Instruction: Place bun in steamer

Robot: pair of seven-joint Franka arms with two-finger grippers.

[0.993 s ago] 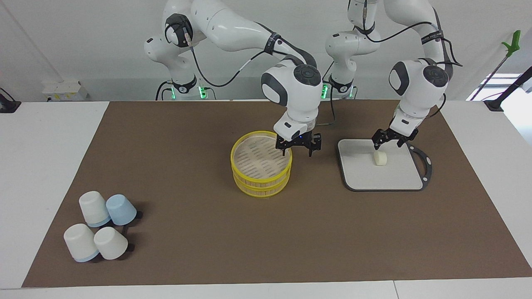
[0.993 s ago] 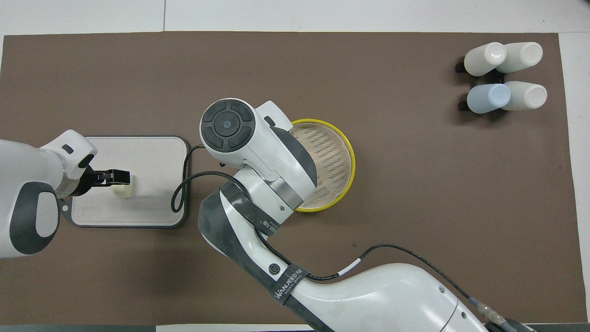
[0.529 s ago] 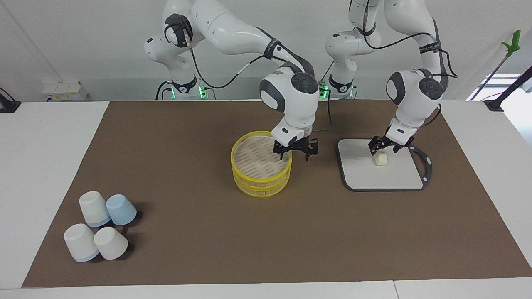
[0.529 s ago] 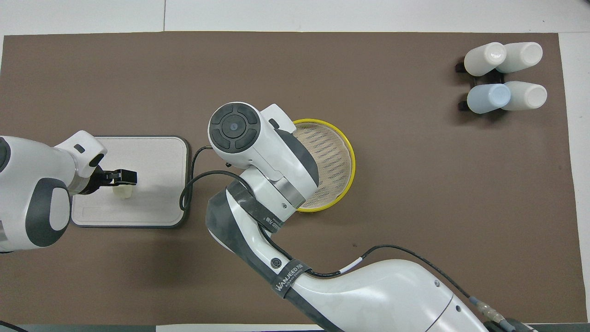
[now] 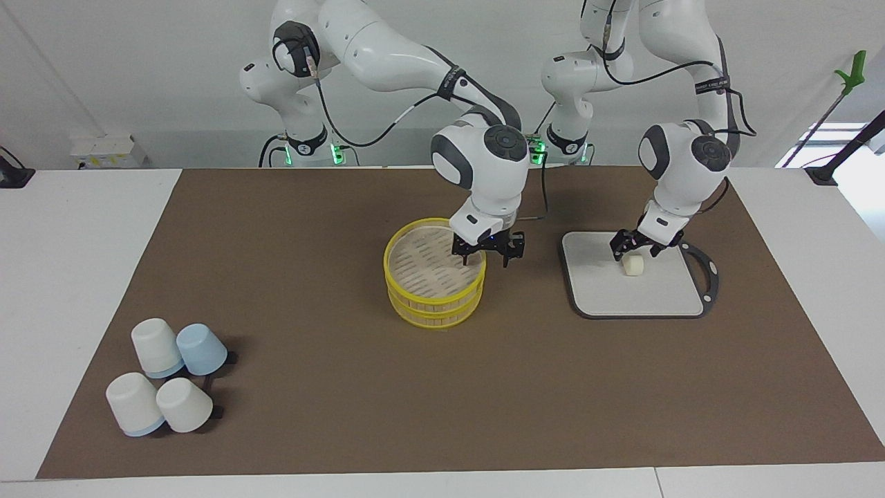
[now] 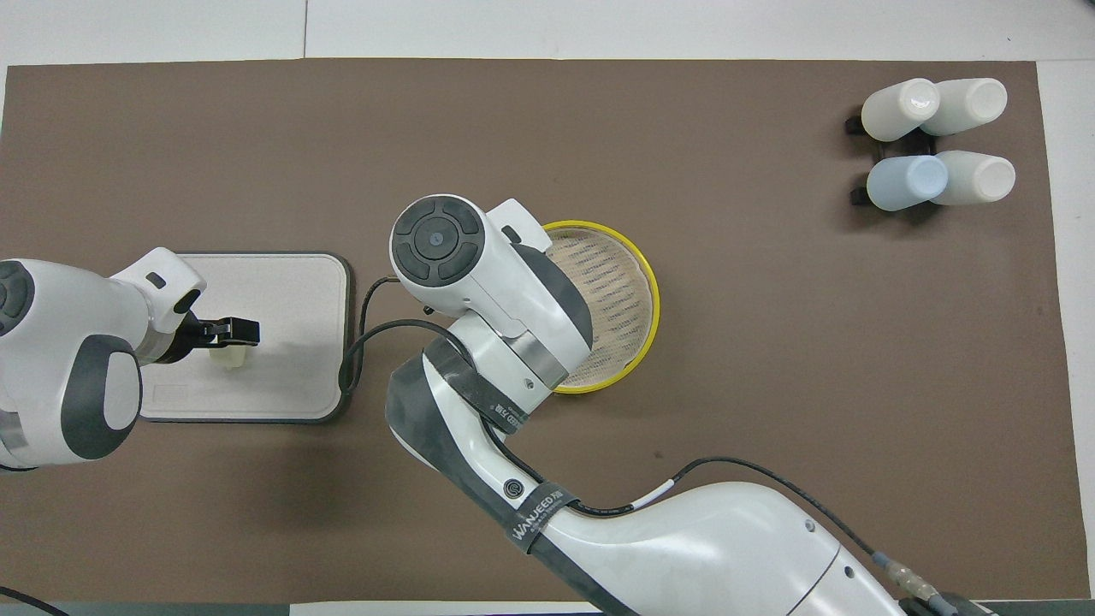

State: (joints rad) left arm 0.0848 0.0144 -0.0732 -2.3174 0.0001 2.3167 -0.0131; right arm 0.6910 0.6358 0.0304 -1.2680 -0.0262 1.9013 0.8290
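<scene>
Bun (image 5: 632,265): cream-white block lying on the grey-rimmed board (image 5: 657,294), toward the left arm's end of the table.
Left gripper (image 5: 637,250): down at the bun, fingers spread to either side; contact cannot be judged.
Steamer (image 5: 434,280): yellow-rimmed, two tiers, mid-table, slatted floor bare.
Right gripper (image 5: 487,254): fingers parted astride the steamer's rim, one inside and one outside, apparently not pinching it.
Cups (image 5: 169,377): four upturned, clustered at the right arm's end.
</scene>
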